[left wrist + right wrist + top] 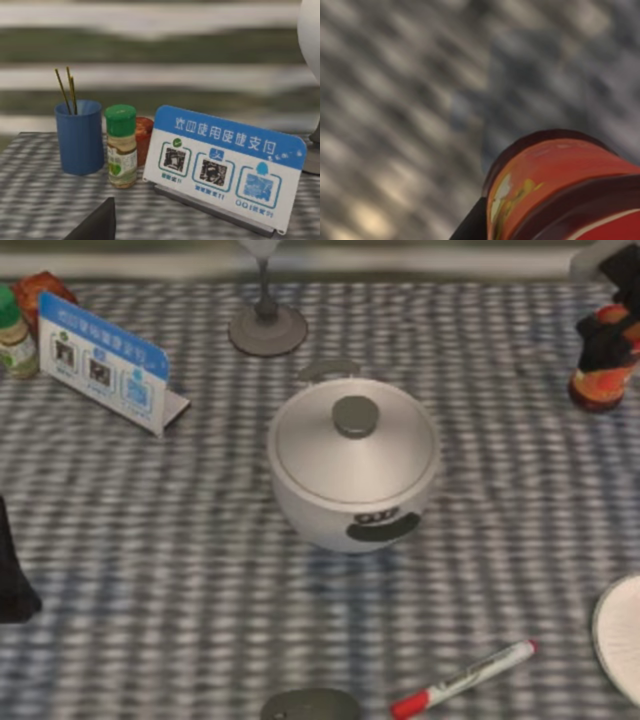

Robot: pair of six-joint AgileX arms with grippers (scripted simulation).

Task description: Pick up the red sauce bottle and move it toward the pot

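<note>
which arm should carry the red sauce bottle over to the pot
Right. The right gripper is already on the red sauce bottle at the table's far right; the left arm sits parked at the left edge, beyond the pot.

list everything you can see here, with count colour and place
pot: 1, silver-white, table centre
red sauce bottle: 1, red-orange, far right, in the right gripper
payment sign: 1, blue and white, far left
green-capped bottle: 1, far left edge
blue cup: 1, holding sticks, beside the green-capped bottle
glass: 1, grey, behind the pot
marker pen: 1, white, red cap, near edge
plate: 1, white, right edge
grey object: 1, near edge
left gripper: black, left edge
right gripper: black, far right
</note>
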